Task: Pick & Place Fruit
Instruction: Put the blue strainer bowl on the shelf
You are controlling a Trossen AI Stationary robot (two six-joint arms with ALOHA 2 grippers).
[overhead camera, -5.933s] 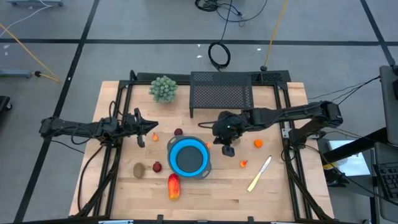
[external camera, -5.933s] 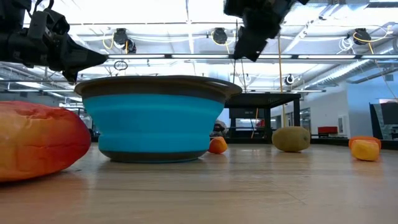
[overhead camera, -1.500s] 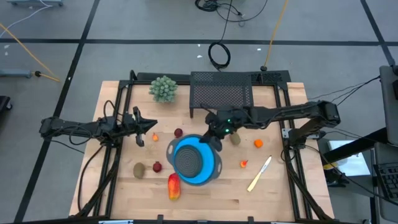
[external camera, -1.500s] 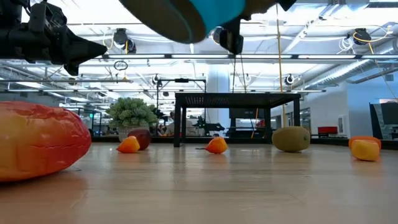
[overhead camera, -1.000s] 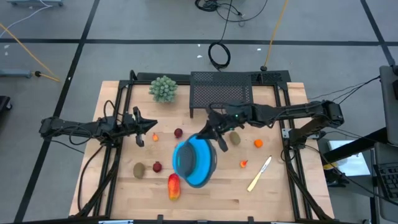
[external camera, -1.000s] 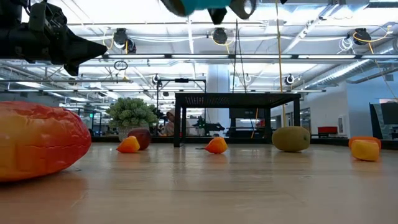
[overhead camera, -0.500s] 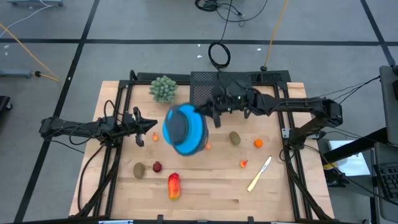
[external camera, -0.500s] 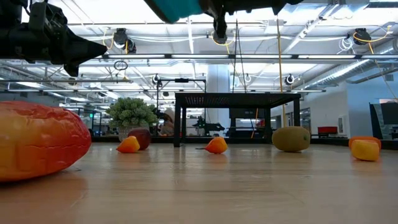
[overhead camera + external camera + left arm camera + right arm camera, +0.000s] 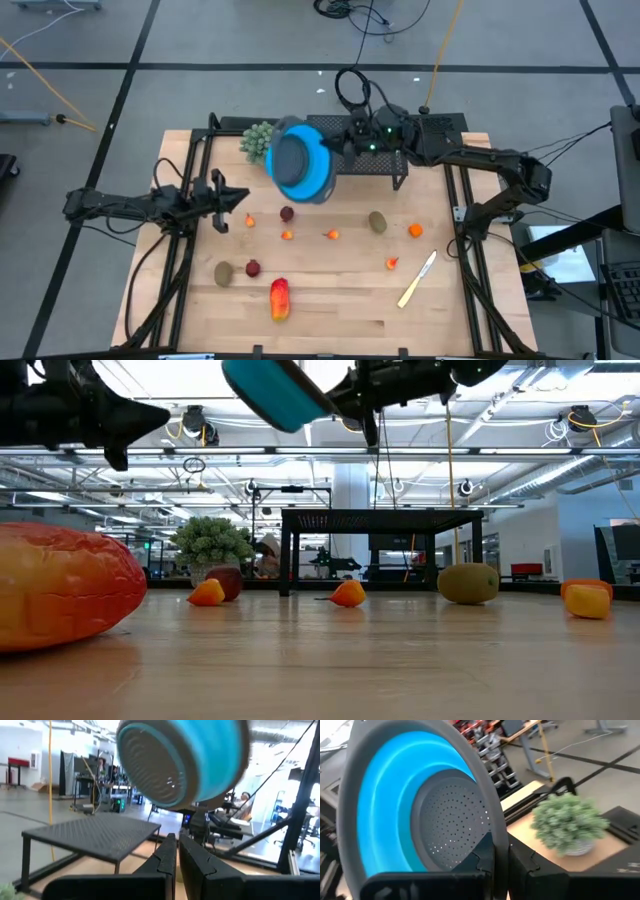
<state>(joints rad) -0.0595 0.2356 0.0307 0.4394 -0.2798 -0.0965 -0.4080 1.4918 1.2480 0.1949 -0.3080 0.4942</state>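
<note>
My right gripper is shut on a blue collapsible colander, held high above the table's far part, in front of the black mesh rack. The colander is tipped on its side. The fruit lies on the table: a red-yellow oblong, an olive oval and another, dark red balls, and orange bits. My left gripper is shut and hovers over the table's left part, touching nothing. My right gripper holds the colander by its grey rim, with one finger inside the bowl and the other outside. It reaches in roughly level from the table's right. The colander is lifted clear and tipped on its side, its grey base facing my left arm.
A green bushy plant stands at the far left, partly behind the colander. A pale knife lies near the right. An orange piece sits beside the right oval. Black frame rails run along both sides of the table.
My right gripper has carried the colander from over the table's middle toward the far edge and somewhat left, and has tipped it further onto its side. The fruit that lay beneath it shows on the table. The grip has stayed shut.
</note>
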